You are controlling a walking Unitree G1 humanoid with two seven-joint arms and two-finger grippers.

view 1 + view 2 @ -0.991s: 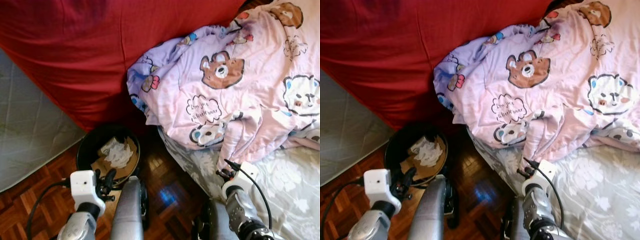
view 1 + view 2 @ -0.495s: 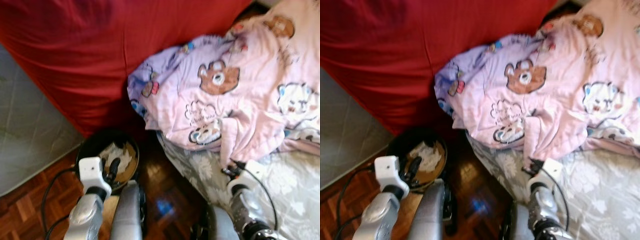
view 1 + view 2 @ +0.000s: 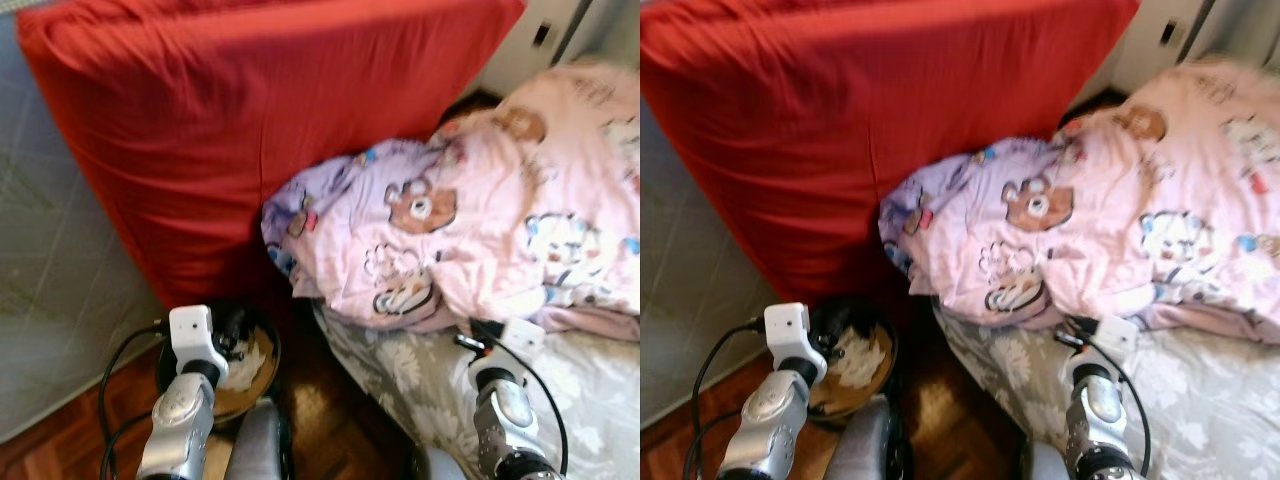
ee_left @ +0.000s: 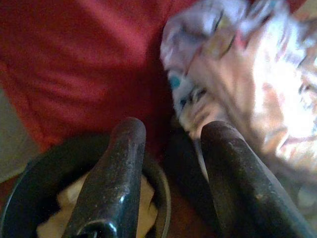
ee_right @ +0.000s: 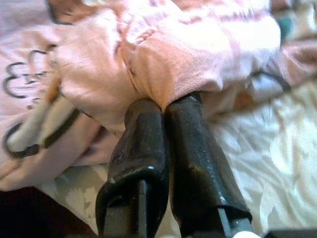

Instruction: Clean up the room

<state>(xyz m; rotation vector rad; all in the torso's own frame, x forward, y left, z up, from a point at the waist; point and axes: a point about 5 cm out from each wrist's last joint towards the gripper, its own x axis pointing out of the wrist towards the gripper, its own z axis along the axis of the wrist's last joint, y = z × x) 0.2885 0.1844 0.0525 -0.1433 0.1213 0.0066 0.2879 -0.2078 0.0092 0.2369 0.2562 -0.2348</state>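
The pink bear-print blanket (image 3: 470, 230) lies crumpled on the bed (image 3: 590, 390), its lilac corner hanging over the bed edge against the red mattress (image 3: 250, 130) that leans upright behind it. Your right claw (image 5: 166, 106) has its fingers pressed together, tips on a puckered fold of the blanket's lower hem — the wrist view looks like cloth pinched between them, but I cannot tell for sure. Your left claw (image 4: 168, 134) hangs with fingers apart, holding nothing, over the black waste bin (image 3: 262, 352) on the wood floor (image 3: 330, 430); the bin holds crumpled paper (image 3: 855, 362).

Handling, as a judgement: the blanket is soft, light for its bulk, and floppy — it'll drape and drag rather than lift as one piece. A single pinch at the hem likely slips or just pulls a tail out. Better hold is a thick gathered fold, or two corners, one per claw. Watch that overhanging corner near the bin.
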